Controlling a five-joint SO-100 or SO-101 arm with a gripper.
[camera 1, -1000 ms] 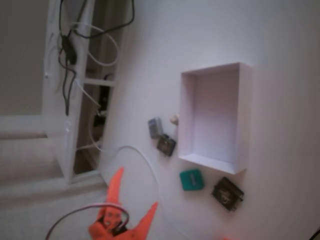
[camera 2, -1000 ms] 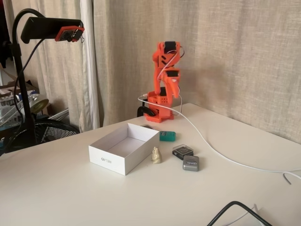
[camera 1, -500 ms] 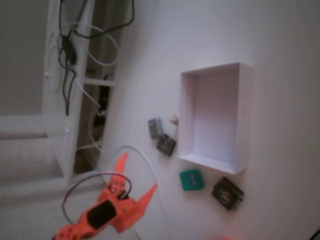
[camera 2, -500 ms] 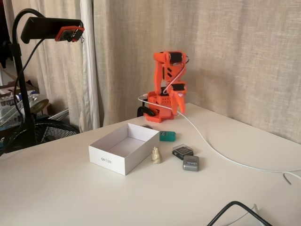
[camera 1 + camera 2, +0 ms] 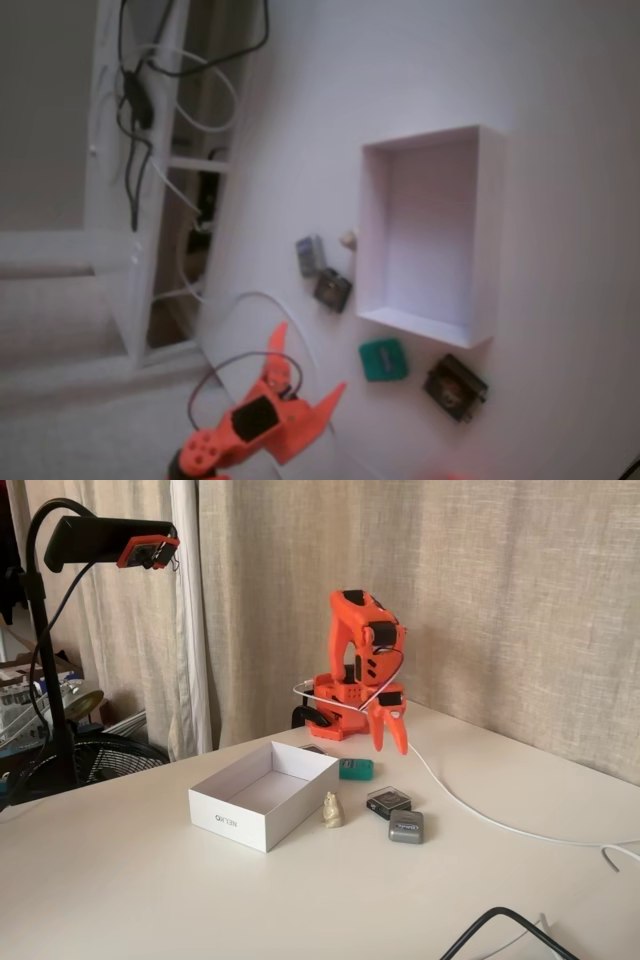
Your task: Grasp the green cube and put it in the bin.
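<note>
The green cube (image 5: 383, 359) (image 5: 355, 769) lies flat on the white table, just outside a short wall of the bin (image 5: 415, 323) (image 5: 235, 820), a white open-topped box with nothing in it. My orange gripper (image 5: 312, 357) (image 5: 391, 747) hangs in the air with its two fingers spread wide, open and holding nothing. In a fixed view from the side it points down, above and a little right of the cube. The fixed view from above puts it left of the cube and apart from it.
Dark blocks (image 5: 332, 289) (image 5: 455, 387) (image 5: 388, 801), a small grey block (image 5: 310, 254) (image 5: 406, 826) and a tiny pale figurine (image 5: 348, 239) (image 5: 332, 809) lie around the bin. A white cable (image 5: 450, 790) crosses the table beneath the gripper. A black cable (image 5: 500, 920) sits at the front edge.
The arm has unfolded from its upright pose. The gripper swung forward and down towards the blocks, staying open. Nothing on the table moved.
</note>
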